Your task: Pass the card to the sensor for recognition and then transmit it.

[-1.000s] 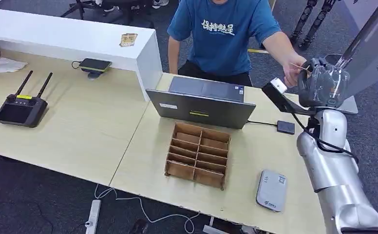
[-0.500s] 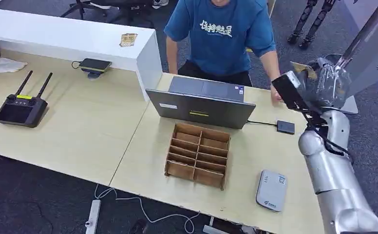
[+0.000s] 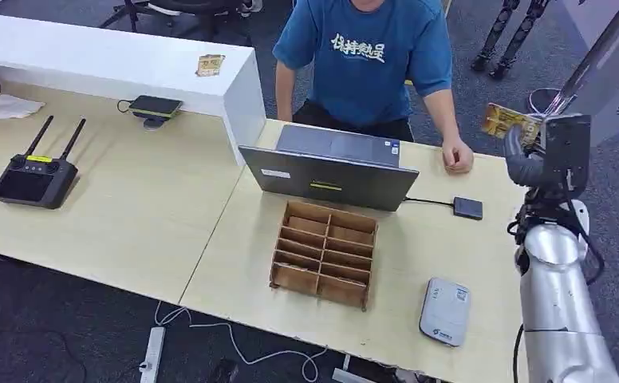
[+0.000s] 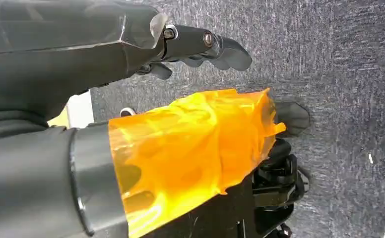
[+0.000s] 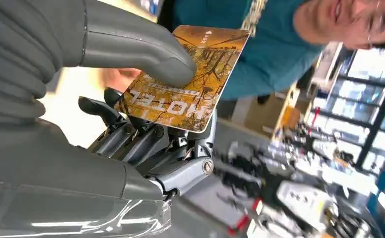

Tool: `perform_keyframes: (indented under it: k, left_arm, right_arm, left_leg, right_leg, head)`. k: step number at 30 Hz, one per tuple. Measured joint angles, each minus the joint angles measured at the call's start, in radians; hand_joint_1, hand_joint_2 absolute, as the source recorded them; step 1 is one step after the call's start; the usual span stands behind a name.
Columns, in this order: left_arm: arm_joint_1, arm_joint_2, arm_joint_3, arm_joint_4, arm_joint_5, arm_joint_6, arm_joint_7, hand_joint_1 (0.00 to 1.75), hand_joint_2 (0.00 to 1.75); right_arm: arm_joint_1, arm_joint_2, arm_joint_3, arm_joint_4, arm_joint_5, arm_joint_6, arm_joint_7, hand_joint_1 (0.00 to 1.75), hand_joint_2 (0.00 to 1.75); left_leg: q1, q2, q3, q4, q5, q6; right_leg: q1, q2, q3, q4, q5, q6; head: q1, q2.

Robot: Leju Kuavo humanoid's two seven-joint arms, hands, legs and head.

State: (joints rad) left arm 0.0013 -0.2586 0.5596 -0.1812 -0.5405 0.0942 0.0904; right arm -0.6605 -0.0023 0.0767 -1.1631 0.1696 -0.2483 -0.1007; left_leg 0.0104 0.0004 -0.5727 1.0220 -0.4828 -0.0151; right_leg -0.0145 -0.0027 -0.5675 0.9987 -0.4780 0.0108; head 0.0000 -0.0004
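Right hand: raised beyond the far right corner of the table, thumb pressing the hotel card against its fingers. Card: aloft, well apart from the grey sensor near the table's front edge. Left hand: hung above carpet, fingers extended, holding nothing.

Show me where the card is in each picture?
Head view: the card is far right, above the table's edge, pinched by the right hand.
Right wrist view: the card sits upper middle, under the thumb.
Left wrist view: no card here; the left hand hangs over carpet.
Shared landmark: the person's blue shirt, behind the card in the right wrist view.
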Motion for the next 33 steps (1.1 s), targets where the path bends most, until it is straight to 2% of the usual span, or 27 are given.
perform_keyframes:
  k: [7,10,20,33]
  left_arm:
    - [0.007,-0.002,0.032,0.0,0.028,0.01,-0.013,0.0,0.0]
    - [0.009,-0.003,0.046,0.0,0.038,0.011,-0.02,0.0,0.0]
    - [0.016,-0.007,0.082,0.0,0.07,0.02,-0.043,0.0,0.0]
    - [0.019,-0.008,0.1,0.0,0.077,0.024,-0.055,0.0,0.0]
  right_arm:
    - [0.098,-0.057,-0.019,-0.005,-0.19,0.136,-0.015,1.75,1.75]
    - [0.135,-0.09,-0.032,-0.007,-0.234,0.166,-0.019,1.75,1.75]
    - [0.32,-0.178,-0.082,-0.116,-0.328,0.215,-0.03,1.75,1.75]
    - [0.43,-0.234,-0.124,-0.159,-0.375,0.241,-0.029,1.75,1.75]
  left_leg:
    - [0.0,-0.002,-0.001,0.0,0.0,0.0]
    - [0.0,-0.001,-0.001,0.0,0.0,0.0]
    - [0.0,-0.002,-0.002,0.0,-0.001,0.001]
    - [0.0,-0.001,-0.002,0.0,-0.001,0.001]
  right_leg:
    - [0.0,-0.001,0.0,0.0,0.0,0.0]
    - [0.0,-0.001,-0.001,0.0,0.0,0.0]
    - [0.0,-0.002,-0.001,-0.001,0.0,0.0]
    - [0.0,-0.001,-0.001,-0.001,0.0,0.0]
  head:
    - [0.0,0.0]
    - [0.0,0.0]
    - [0.0,0.0]
    - [0.0,0.0]
